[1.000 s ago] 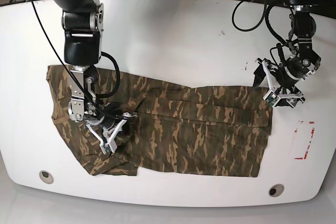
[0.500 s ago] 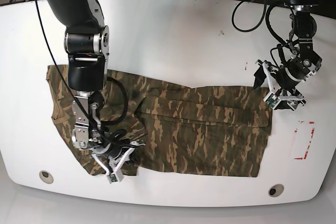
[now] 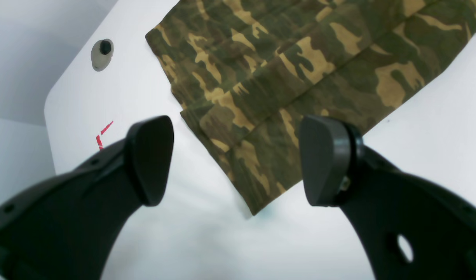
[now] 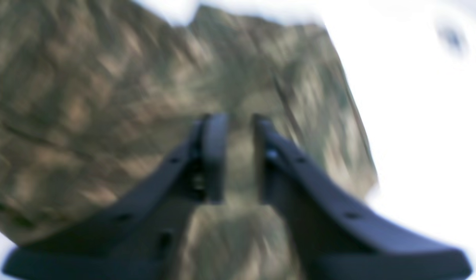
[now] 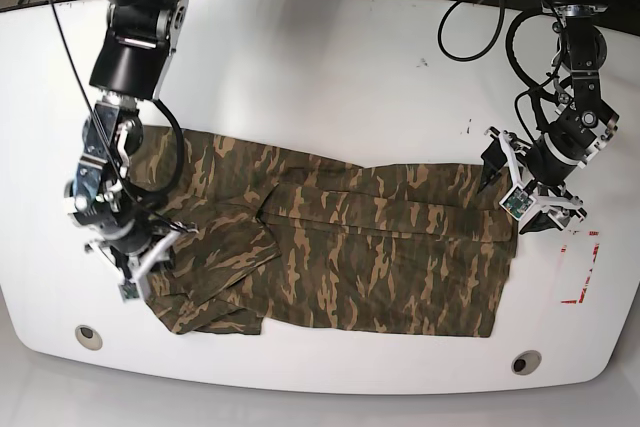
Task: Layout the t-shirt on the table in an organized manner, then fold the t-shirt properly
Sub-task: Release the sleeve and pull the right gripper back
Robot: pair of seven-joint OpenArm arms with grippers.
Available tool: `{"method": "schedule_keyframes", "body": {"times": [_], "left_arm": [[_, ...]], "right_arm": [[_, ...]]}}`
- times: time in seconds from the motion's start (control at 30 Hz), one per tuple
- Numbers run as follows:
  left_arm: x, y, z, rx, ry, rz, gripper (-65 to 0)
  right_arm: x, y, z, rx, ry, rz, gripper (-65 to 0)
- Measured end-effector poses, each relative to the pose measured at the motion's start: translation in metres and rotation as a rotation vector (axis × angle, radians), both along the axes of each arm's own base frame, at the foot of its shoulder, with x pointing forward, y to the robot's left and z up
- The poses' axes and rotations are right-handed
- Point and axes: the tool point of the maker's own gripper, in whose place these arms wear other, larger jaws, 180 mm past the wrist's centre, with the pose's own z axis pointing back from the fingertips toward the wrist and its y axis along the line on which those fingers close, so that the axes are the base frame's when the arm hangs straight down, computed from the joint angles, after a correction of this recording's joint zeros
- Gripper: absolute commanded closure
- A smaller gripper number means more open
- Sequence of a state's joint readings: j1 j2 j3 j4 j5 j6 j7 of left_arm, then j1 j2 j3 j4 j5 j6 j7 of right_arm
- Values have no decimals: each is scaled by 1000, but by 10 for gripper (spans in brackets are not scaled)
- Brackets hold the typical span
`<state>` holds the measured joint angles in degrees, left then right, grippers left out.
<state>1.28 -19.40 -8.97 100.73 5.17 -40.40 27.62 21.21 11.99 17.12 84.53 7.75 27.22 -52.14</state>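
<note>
Camouflage t-shirt [image 5: 340, 252] spread flat across the middle of the white desk [image 5: 330, 77], reaching toward the near edge and lying between the two round grommet holes [image 5: 87, 336] in the near corners. Long and roughly rectangular in outline, folded over along its length, with a crease line running through the upper part. Bunched and doubled over at the end toward the desk's left edge in the base view, straighter and squarer at the opposite end. Right gripper [image 4: 234, 155] high over that bunched end, close to the near left corner, jaws parted only by a narrow gap; heavy blur in the wrist view, so cannot tell whether any cloth sits pinched between the fingers [image 4: 214, 155]. Left gripper [image 3: 238, 159] beside the squarer end near the right edge, jaws spread wide and holding nothing, a corner of the cloth visible below and between the two pads [image 3: 152, 155] without contact. Red-marked rectangle [image 5: 580, 267] on bare desk just beyond that end, close to the right edge.
</note>
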Motion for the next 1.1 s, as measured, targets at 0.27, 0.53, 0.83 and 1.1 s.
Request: {"method": "schedule_keyframes", "body": {"times": [0.27, 0.53, 0.83, 1.1], "left_arm": [[-1, 0, -2, 3, 6, 3, -477], [-8, 7, -9, -5, 27, 35, -477], [-7, 5, -9, -27, 23, 48, -480], [-8, 7, -10, -25, 24, 55, -480]], "right_arm": [[-52, -75, -21, 33, 37, -233, -501], [-88, -115, -51, 85, 104, -326, -501], [-110, -145, -85, 245, 171, -397, -501], [-123, -154, -91, 287, 164, -407, -501]]}}
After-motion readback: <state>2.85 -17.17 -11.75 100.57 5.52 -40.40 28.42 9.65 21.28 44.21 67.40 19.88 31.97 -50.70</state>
